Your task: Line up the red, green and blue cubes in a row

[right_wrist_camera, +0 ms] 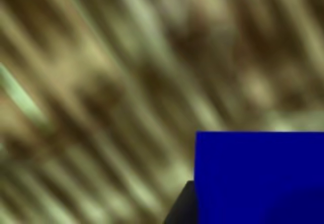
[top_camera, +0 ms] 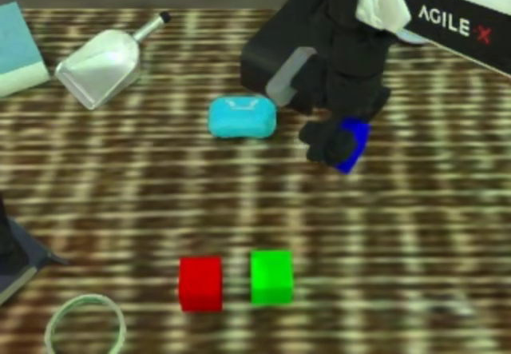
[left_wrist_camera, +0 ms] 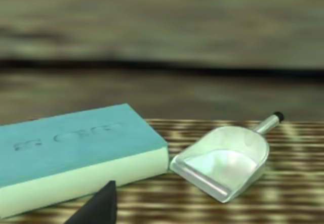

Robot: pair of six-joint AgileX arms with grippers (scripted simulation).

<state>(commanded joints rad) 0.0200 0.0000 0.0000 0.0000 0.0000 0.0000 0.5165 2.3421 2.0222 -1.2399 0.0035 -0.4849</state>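
Top view is showing the left gripper (top_camera: 12, 262) sitting parked at the table's left edge, its fingers impossible to judge. Moving rightward, the red cube (top_camera: 200, 284) and green cube (top_camera: 271, 276) are lying side by side near the front. Farther right, the right gripper (top_camera: 339, 145) is clamping the blue cube (top_camera: 352, 146), apparently carrying it; next it needs setting just right of green

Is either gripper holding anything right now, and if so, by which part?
The right gripper holds the blue cube by its sides. The left gripper, parked at the table's left edge, holds nothing.
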